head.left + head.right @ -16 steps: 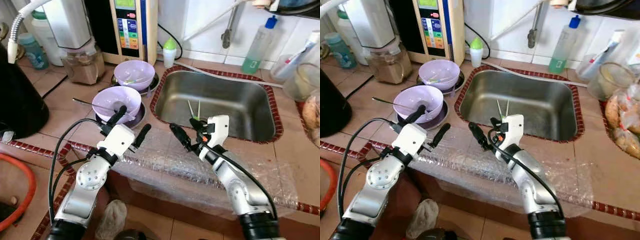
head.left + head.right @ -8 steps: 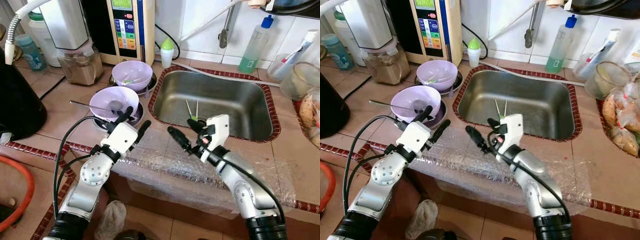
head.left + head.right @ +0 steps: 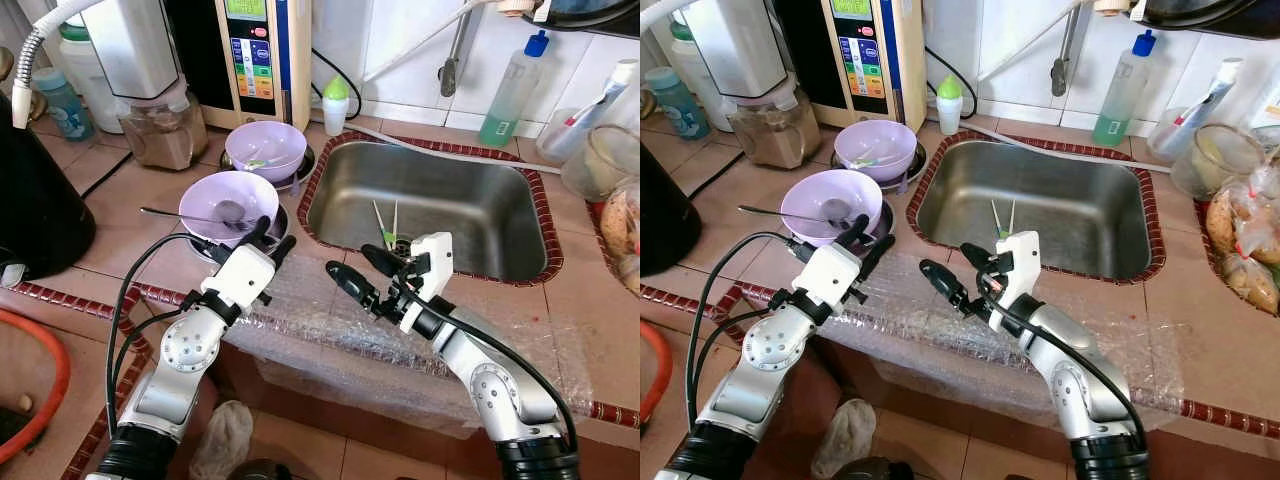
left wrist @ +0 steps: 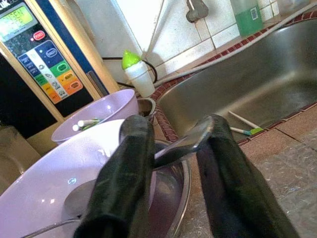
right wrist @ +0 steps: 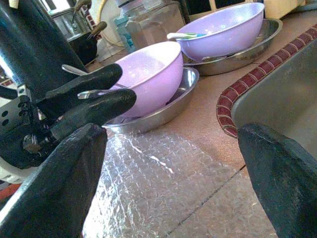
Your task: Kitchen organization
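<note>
My left gripper (image 3: 268, 236) is at the near purple bowl (image 3: 228, 196), which sits in a steel plate (image 3: 282, 226) on the tiled counter (image 3: 120, 210) just beside the sink (image 3: 440, 205). In the left wrist view my two fingers (image 4: 124, 168) are narrowed around the end of a metal spoon (image 4: 184, 144) at the bowl rim, and I cannot tell if they already press it or only stand close on both sides. A long spoon handle (image 3: 175, 213) lies across this bowl and sticks out toward the black appliance. My right gripper (image 3: 358, 272) hangs spread wide and holding nothing, above the bubble wrap (image 3: 330, 320) at the counter edge, near the sink corner. A second purple bowl (image 3: 266, 150) with utensils stands behind the first one, and two green-tipped sticks (image 3: 386, 222) lie in the sink. I think the risk is this: if I pull the spoon while my grip is only on its thin tip, it can slip out and fall (maybe into the sink, maybe on the floor). Also the light bowl can tip or slide in its plate if my finger pushes the rim, because nothing holds it
</note>
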`<state>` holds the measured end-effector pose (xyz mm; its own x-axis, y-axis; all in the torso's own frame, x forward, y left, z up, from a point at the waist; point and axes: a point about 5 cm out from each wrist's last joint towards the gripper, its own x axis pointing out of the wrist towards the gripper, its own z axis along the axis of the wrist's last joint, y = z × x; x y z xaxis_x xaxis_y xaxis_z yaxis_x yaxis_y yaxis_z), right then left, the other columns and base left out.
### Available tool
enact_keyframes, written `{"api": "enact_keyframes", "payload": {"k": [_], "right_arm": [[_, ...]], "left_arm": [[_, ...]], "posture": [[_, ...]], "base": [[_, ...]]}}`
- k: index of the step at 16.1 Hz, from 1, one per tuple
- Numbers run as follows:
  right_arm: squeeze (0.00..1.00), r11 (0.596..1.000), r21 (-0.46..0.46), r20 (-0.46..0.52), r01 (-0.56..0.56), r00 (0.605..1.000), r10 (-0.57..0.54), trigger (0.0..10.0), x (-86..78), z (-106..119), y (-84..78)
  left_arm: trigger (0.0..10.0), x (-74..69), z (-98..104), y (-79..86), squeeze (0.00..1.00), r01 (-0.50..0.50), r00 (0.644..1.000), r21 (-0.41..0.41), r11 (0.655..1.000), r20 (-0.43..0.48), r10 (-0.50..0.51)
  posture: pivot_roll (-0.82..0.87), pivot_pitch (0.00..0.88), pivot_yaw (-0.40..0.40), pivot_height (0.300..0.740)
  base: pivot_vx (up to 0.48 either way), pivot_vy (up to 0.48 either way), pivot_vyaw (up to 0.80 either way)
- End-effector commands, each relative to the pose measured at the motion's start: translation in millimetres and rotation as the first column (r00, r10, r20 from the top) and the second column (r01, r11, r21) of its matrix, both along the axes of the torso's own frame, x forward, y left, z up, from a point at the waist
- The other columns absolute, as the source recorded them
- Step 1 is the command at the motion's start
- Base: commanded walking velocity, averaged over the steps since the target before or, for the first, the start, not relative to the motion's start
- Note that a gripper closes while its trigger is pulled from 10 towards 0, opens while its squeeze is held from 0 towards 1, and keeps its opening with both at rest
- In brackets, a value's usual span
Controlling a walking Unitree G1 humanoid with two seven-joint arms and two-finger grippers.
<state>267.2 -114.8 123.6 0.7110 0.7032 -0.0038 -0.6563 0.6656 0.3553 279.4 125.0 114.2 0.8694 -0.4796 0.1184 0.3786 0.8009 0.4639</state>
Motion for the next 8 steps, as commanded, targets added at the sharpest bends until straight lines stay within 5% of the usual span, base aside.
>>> {"api": "enact_keyframes", "payload": {"k": [1, 8], "right_arm": [[0.0, 1.0, -0.021, 0.047, -0.023, 0.999, 0.024, 10.0, 0.2, 8, 3.8], [0.0, 0.974, -0.118, 0.122, 0.196, 0.976, -0.181, 10.0, 20.3, 10, -7.4]], "left_arm": [[0.0, 1.5, 5, 0.4, 0.0, 0.006, 1.0, 0.002, 1.0, 0.023, -0.006], [0.0, 2.9, 26, -2.9, 0.0, 0.034, 0.993, -0.012, 0.999, 0.115, -0.032]], "posture": [[-0.01, 0.0, 0.033, 0.74], [-0.01, 0.0, 0.038, 0.74]], "base": [[0.0, 0.0, 0.0], [0.0, 0.0, 0.0]]}}
